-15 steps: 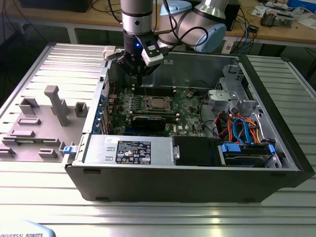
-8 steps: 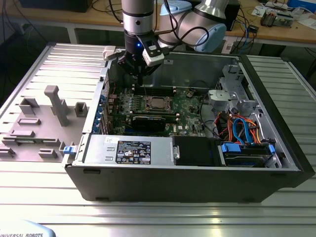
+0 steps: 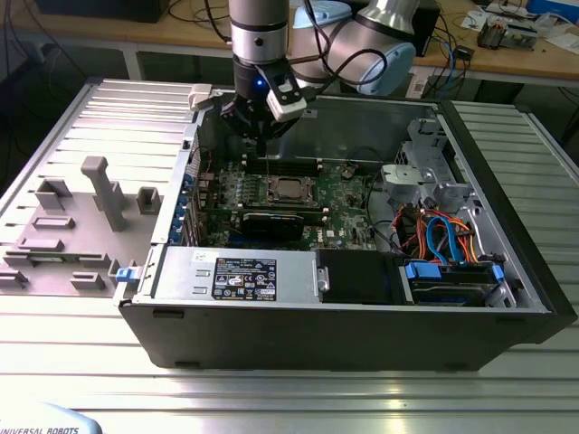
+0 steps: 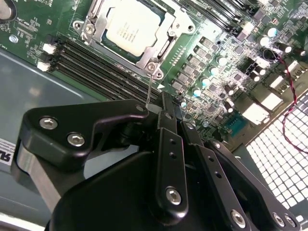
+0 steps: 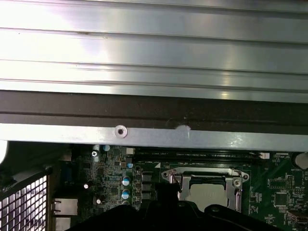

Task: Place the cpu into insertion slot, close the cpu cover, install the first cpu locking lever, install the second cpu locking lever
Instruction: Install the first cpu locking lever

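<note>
Above the motherboard, the gripper pinches a thin locking lever — cpu seated under its closed cpu cover.

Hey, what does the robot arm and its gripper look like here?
The arm has silver-grey tube sections with pale blue joint caps. Its gripper is black, with a white block and a small blue light on the wrist. The second wrist view shows black linkage fingers fastened with silver screws.

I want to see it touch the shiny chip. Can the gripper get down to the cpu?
Probably yes. The gripper hangs just above the cpu, and nothing lies between them. But the cpu cover already frames it.
</note>
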`<action>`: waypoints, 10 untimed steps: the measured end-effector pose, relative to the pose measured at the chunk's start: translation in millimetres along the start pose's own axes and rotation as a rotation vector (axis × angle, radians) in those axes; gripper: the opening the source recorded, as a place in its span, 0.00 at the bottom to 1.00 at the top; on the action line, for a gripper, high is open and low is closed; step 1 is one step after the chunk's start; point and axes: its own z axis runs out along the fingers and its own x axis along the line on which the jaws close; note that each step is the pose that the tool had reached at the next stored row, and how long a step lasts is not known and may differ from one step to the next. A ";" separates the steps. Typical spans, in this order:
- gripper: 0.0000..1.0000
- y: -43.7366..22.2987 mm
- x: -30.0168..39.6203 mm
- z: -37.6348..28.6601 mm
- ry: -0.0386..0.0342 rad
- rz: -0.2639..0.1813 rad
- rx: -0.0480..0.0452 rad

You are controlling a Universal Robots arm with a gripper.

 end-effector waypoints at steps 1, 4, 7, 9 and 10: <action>0.11 -0.1 -3.5 0.3 -0.0001 0.000 0.0000; 0.11 -0.4 -9.7 0.7 0.0000 0.000 0.0000; 0.11 -0.4 -10.4 0.7 -0.0001 0.000 0.0001; 0.11 -0.4 -10.5 0.8 -0.0001 0.000 0.0000; 0.11 -0.6 -10.9 0.9 -0.0004 0.000 -0.0069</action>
